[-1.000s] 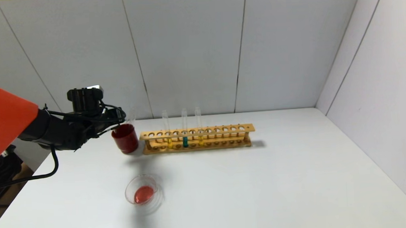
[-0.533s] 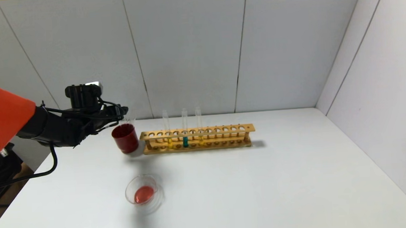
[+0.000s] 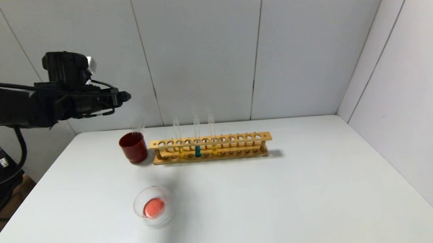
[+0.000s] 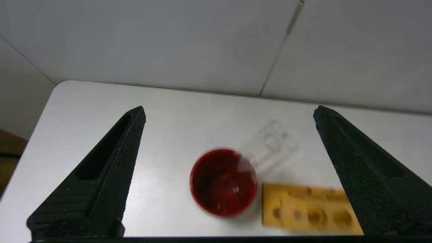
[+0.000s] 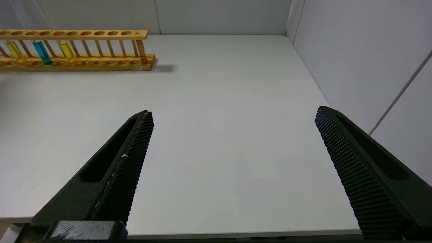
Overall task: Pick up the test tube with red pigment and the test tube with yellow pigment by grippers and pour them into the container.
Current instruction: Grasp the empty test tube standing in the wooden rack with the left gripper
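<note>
1. Two clear tubes (image 3: 139, 125), empty as far as can be seen, lean in the dark red cup (image 3: 133, 147) at the left end of the wooden rack (image 3: 210, 148); which of them held the red liquid cannot be told.
2. Three tubes stand upright in the rack's left half: one with yellow liquid (image 3: 181, 152), one with teal liquid (image 3: 197, 150) in the middle, and another yellow one (image 3: 214, 148) on the right. Which of the two yellow ones is the amber tube cannot be told from the head view.
3. The glass dish (image 3: 152, 206) sits on the white table (image 3: 278, 199) well in front of the cup, apart from it, with a pool of orange-red liquid in its bottom.
4. The left gripper (image 4: 229, 133) hangs in the air above and to the left of the cup, clear of it and of the tubes. Its two black fingers (image 4: 101, 175) are spread wide with nothing between them; its wrist view looks down on the cup, the leaning tubes and the rack's end.
5. The right gripper (image 5: 233, 116) is out of the head view, parked well above the near right side of the table, fingers spread wide apart and holding nothing, with the rack far off.
</note>
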Robot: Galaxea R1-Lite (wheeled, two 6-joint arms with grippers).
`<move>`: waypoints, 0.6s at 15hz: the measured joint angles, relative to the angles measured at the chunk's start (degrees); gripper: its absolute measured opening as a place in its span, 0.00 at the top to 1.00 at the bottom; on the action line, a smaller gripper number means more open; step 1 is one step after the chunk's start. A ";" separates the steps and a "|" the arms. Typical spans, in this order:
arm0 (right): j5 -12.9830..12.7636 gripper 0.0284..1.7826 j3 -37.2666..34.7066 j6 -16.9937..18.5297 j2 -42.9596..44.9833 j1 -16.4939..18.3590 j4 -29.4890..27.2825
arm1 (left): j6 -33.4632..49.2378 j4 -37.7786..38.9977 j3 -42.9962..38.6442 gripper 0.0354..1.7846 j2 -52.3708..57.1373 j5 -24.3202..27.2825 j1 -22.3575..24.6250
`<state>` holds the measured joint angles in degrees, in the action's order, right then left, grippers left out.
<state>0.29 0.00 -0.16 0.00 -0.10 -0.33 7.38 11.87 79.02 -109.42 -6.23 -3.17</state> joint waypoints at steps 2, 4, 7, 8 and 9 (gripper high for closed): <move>0.00 0.02 0.00 0.02 0.00 -0.01 0.00 | -0.18 -8.79 -1.05 0.02 5.62 0.11 -2.86; -0.02 0.02 0.00 0.00 0.00 -0.01 0.00 | 0.00 -15.14 -4.99 0.02 11.00 -0.21 -7.28; -0.05 0.02 0.00 0.00 0.00 0.00 0.00 | 2.33 -16.01 -12.15 0.02 16.64 -0.60 -12.56; 0.00 0.02 0.00 0.00 0.00 0.02 0.00 | 3.89 -15.68 -14.41 0.02 17.99 -0.63 -14.41; 0.00 0.02 0.00 0.00 0.00 0.00 0.00 | 5.22 -14.90 -16.81 0.02 19.15 -0.77 -16.15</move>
<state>0.29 0.00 -0.16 0.00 -0.10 -0.33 12.59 -3.02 62.21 -90.27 -7.00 -19.32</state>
